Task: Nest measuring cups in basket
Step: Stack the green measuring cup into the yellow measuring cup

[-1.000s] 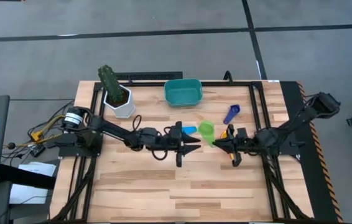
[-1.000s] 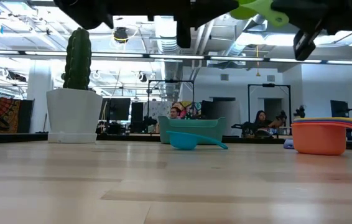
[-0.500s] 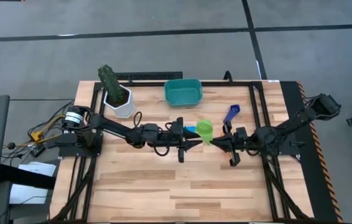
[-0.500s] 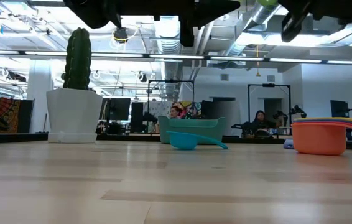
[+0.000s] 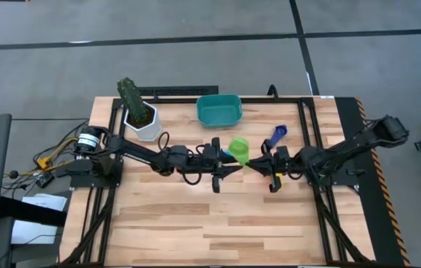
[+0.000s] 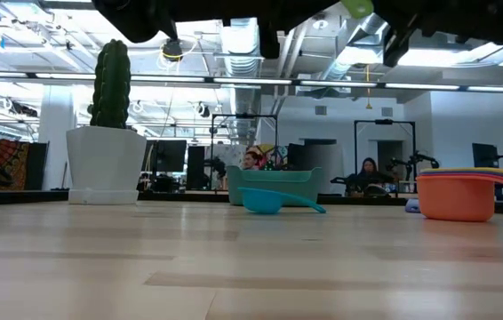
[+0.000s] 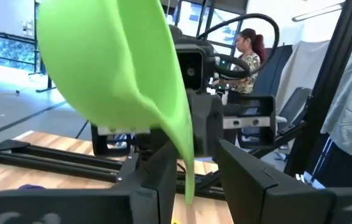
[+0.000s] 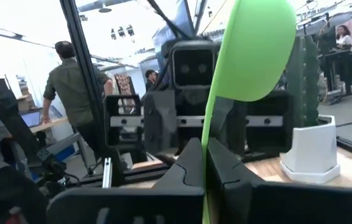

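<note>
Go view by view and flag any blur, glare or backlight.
Left wrist view: the green cup looms close and soft. Right wrist view: bright room behind it, arm parts dark. Low view: ceiling lights glare, the arms overhead are black silhouettes. High view: even light, no hard shadows on the table.

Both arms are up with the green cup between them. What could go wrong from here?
The right gripper pinches only the thin handle of the green plastic measuring cup, so the cup could twist or slip. The left gripper, fingers apart, sits very near the cup and may bump it. The teal plastic basket lies some way off.
</note>
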